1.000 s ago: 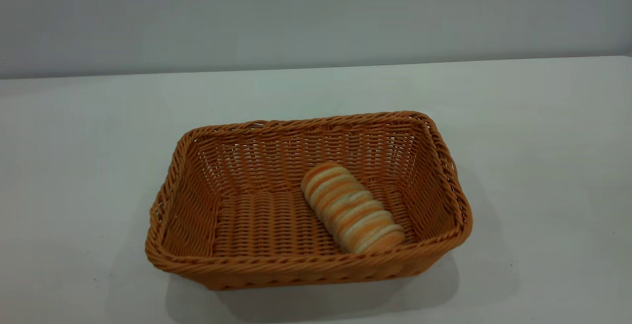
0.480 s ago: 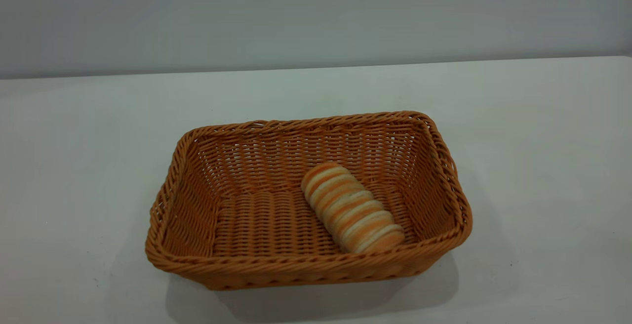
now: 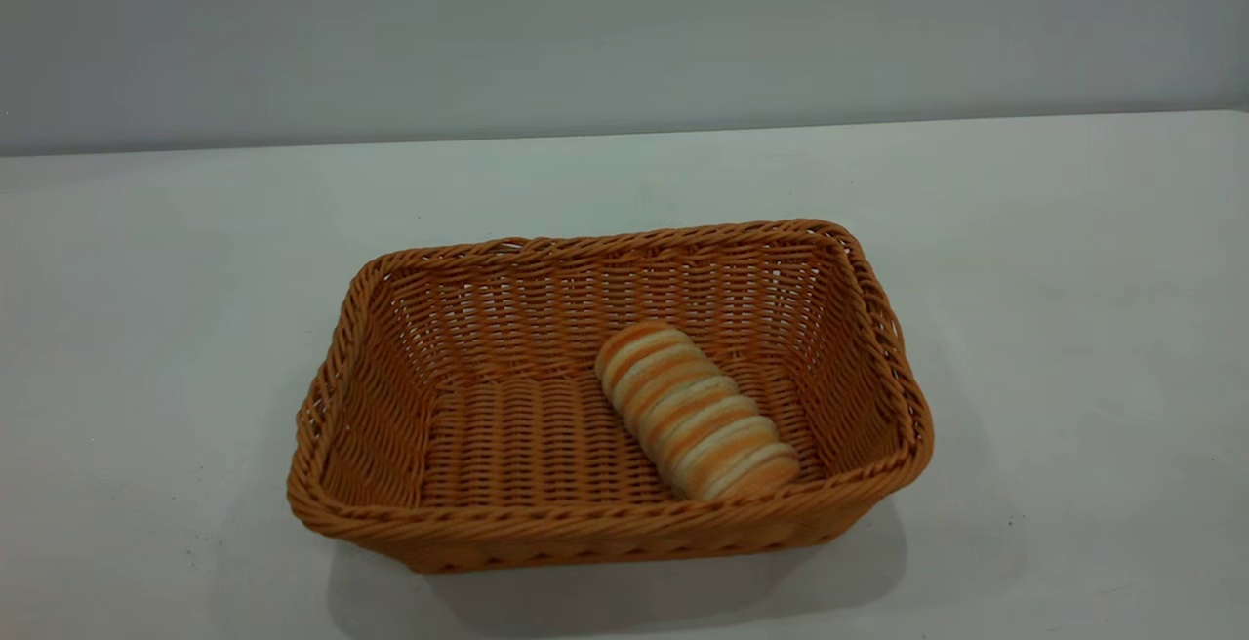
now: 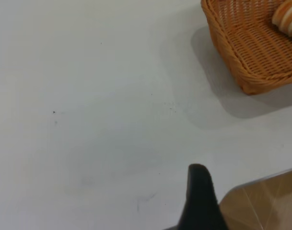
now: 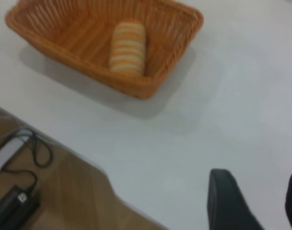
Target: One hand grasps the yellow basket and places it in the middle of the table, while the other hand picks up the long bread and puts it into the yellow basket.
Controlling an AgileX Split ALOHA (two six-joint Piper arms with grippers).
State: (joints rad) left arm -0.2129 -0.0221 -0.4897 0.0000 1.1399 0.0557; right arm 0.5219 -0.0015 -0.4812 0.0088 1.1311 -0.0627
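The basket [image 3: 546, 430] sits near the middle of the table [image 3: 146, 328], a little toward the front edge, with its long sides running left to right. Its left half holds nothing; the bread [image 3: 695, 409] lies on the woven floor in the right half, slanting from mid-floor down to the front-right corner, where its lower end touches the front wall.

Nothing differs from the exterior frames of a second and half a second ago: basket and bread lie exactly as they did, and neither arm shows in that view.

The basket is rectangular orange-tan wicker, its sides flaring outward under a thick braided rim, the walls open-woven enough that light shows through. The bread is an oblong loaf with rounded ends, pale cream crossed by golden-orange ridges. The table is flat, plain white, with a few dark specks.

The left gripper [image 4: 199, 199] hangs over bare table by a table edge, well apart from the basket's corner; only one black finger shows, so its opening cannot be told. The right gripper [image 5: 258, 201] hangs over another table edge, fingers parted and holding nothing, well apart from the basket.
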